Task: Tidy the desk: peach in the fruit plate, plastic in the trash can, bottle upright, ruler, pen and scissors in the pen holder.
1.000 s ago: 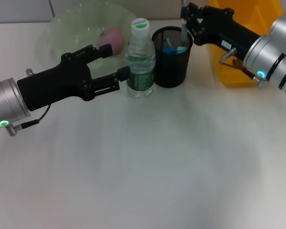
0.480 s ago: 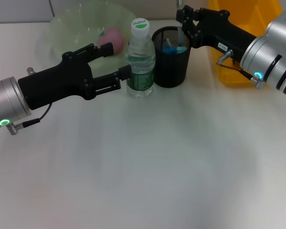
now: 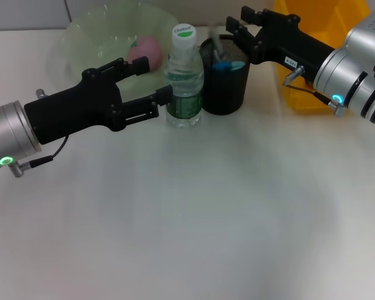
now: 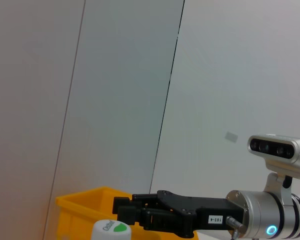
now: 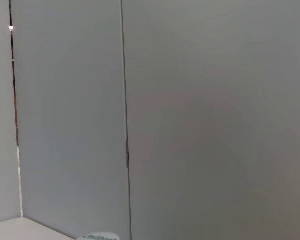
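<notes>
I take the black mesh pen holder [image 3: 225, 75] as my landmark. The clear plastic water bottle with the white-and-green cap [image 3: 184, 78] stands upright just to the left of it, almost touching its wall. I judge the bottle light, thin-walled and smooth: it will dent under a hard squeeze and slip under a weak one, so the best hold is on the ribbed mid-body near the green label, with moderate force.

The pink peach [image 3: 145, 50] lies in the translucent green fruit plate [image 3: 81, 37], behind and to the left of the holder. I judge it soft and easily bruised; it needs no further handling.

The holder contains blue-handled items, probably the scissors, and a pale, blurred slim object [image 3: 220, 44] at its rim, which I cannot identify. Slim stiff items of this kind handle best when pinched near the upper end and lowered vertically.

The left gripper [image 3: 151, 81] reaches in level from the left of the holder, its fingers spread, one on the near side of the bottle at label height and one beyond it toward the plate. I cannot confirm contact.

The right gripper [image 3: 233, 30] extends level from the right, directly over the holder's mouth, fingers parted and holding nothing that I can see. The yellow plastic bin [image 3: 319, 56] stands to the right of the holder.
</notes>
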Robot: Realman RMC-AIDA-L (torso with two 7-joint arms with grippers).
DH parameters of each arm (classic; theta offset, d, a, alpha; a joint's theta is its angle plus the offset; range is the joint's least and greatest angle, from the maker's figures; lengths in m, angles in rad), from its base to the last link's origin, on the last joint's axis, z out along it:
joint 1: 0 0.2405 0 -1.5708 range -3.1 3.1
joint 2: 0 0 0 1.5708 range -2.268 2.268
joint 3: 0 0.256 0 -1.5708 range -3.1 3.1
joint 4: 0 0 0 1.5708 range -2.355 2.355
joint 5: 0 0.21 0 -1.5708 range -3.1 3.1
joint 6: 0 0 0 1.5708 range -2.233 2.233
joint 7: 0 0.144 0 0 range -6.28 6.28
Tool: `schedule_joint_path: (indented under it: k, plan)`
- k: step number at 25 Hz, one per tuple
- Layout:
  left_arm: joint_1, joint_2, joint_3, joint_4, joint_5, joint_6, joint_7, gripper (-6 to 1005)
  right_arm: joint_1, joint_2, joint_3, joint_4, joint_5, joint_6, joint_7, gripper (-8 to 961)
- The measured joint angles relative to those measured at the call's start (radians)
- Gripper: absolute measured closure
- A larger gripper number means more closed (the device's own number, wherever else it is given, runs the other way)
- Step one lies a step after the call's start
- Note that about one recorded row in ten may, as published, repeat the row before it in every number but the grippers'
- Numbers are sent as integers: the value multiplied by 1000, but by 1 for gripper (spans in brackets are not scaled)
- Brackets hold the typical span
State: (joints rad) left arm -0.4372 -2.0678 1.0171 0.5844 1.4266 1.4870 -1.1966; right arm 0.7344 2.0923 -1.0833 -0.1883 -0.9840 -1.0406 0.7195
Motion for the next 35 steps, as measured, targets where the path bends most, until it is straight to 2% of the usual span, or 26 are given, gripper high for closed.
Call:
schedule_joint_path:
  k: [1,7,11,15,20,26,30,35]
  plan:
    - [0,0,0,0,0,0,0,185,0,0,0,0,0,0,0,785]
    - [0,0,0,0,0,0,0,184,-8,0,0,-3,2,-4,0,619]
    - [2,0,0,0,0,1,-3,184,-33,-1,2,-8,2,-98,18,619]
    - [6,1,0,1,-1,5,-8,184,-131,-3,14,-56,4,-253,34,620]
    - [15,3,0,2,0,9,-20,185,-275,-14,8,-144,-11,-358,137,592]
    - [24,9,41,6,11,32,-24,185,-459,-13,20,-387,-249,-465,319,558]
    - [30,8,57,12,39,67,-11,185,-530,-12,67,-440,-316,-589,351,389]
    - [44,4,69,25,92,128,7,184,-548,-14,152,-413,-449,-707,311,217]
